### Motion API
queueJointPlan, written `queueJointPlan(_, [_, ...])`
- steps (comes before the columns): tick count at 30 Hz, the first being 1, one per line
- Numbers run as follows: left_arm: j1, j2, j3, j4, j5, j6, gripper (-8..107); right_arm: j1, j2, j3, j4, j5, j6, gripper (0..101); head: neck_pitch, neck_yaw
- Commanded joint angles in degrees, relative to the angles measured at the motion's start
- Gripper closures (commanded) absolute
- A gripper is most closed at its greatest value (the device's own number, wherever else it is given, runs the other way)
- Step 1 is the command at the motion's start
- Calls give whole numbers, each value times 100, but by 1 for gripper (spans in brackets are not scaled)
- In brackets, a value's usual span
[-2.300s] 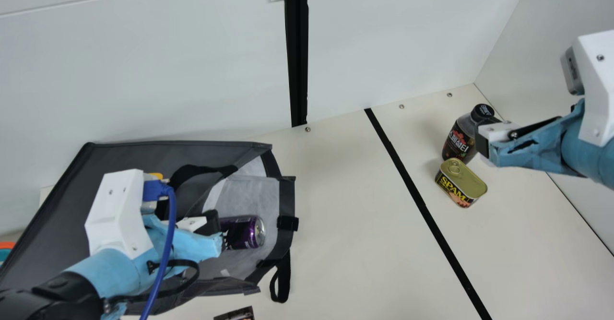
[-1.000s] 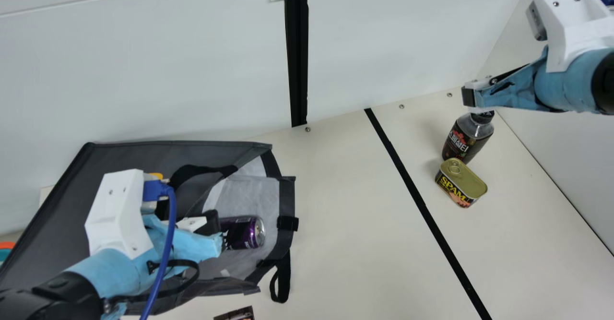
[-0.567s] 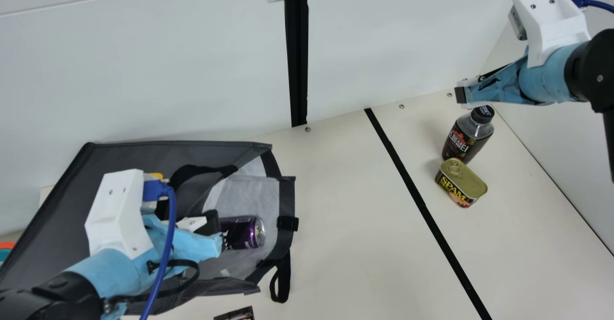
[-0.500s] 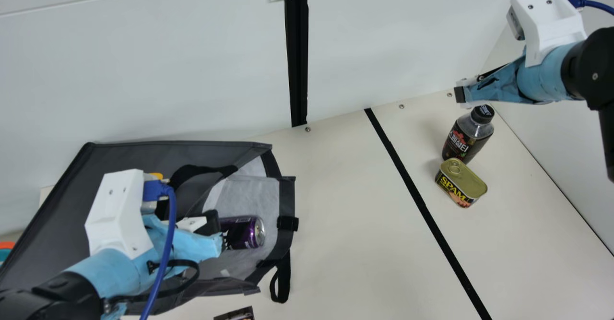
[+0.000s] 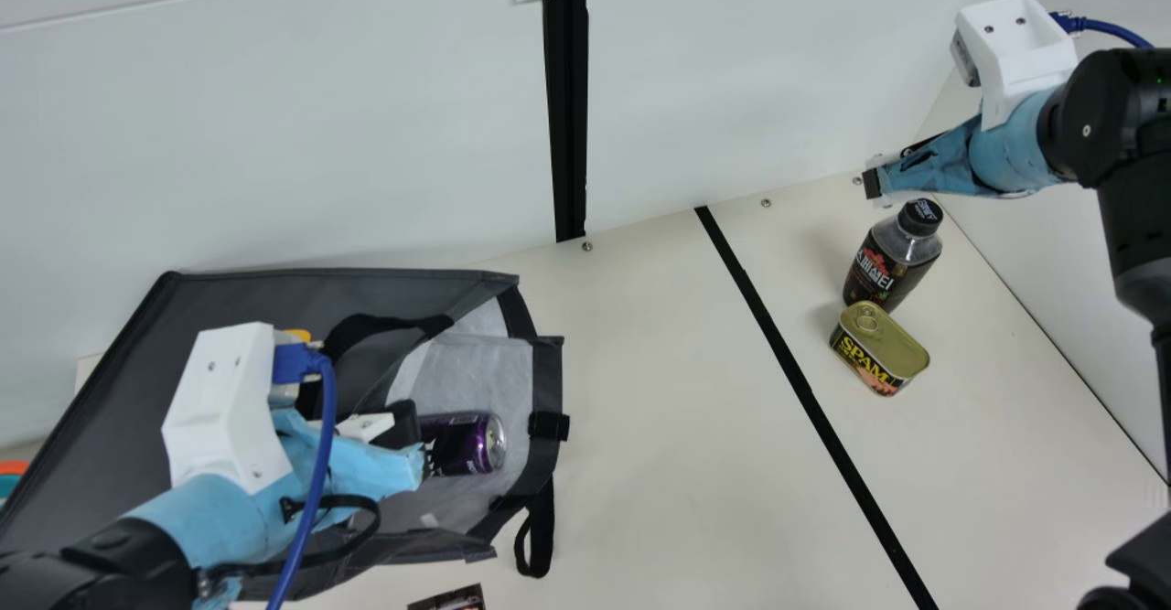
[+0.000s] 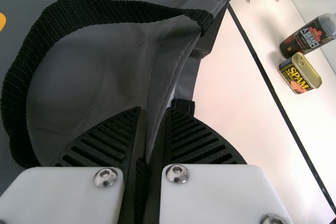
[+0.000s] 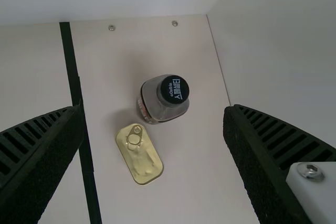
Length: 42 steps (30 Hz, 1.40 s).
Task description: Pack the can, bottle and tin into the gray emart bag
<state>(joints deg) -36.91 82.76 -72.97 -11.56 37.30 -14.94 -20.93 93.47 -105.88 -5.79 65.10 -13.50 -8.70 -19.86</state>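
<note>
The left gripper [image 6: 153,110] had its fingers closed on the edge of the gray emart bag [image 5: 247,297], thin fabric pinched between them; the right gripper [image 7: 153,110] was spread wide above the bottle [image 5: 886,267], with nothing between its fingers. The can [image 5: 467,444] lay on its side within the bag, near the mouth; the bottle stood upright on the counter [image 5: 659,409], well apart from the bag, and the tin [image 5: 883,340] sat lid up just beside its base, touching or not I could not tell.

One of three was packed, by my reckoning; the next move called for lowering the open fingers around either the bottle or the tin. The bottle looked empty at the shoulder, so perhaps light, smooth and tippy; it was best taken squarely about the body below the shoulder, well clear of the cap. The tin would be rigid and dense, its painted sides slippery; I would have gripped it across the narrow width. The bag was soft and apt to sag, so the left pinch needed to hold; a loose strap [image 6: 107,11] could snag whatever came in.
</note>
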Motion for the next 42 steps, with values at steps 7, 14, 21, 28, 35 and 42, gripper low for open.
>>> queueJointPlan(7, [0, 0, 0, 0, 0, 0, 89, -106, 243, -4, 43, -95, 4, 10, -130, -14])
queueJointPlan(14, [0, 0, 0, 0, 0, 0, 89, -200, 452, -12, 94, -166, -13, 10, -130, -14])
queueJointPlan(21, [0, 0, 0, 0, 0, 0, 89, -296, 661, -27, 146, -235, -45, 10, -130, -14])
queueJointPlan(28, [0, 0, 0, 0, 0, 0, 89, -368, 853, 0, 193, -316, -82, 10, -130, -14])
queueJointPlan(35, [0, 0, 0, 0, 0, 0, 89, -414, 1075, -37, 239, -365, -105, 10, -130, -14])
queueJointPlan(42, [0, 0, 0, 0, 0, 0, 89, -435, 1293, -86, 271, -385, -92, 10, -130, -14])
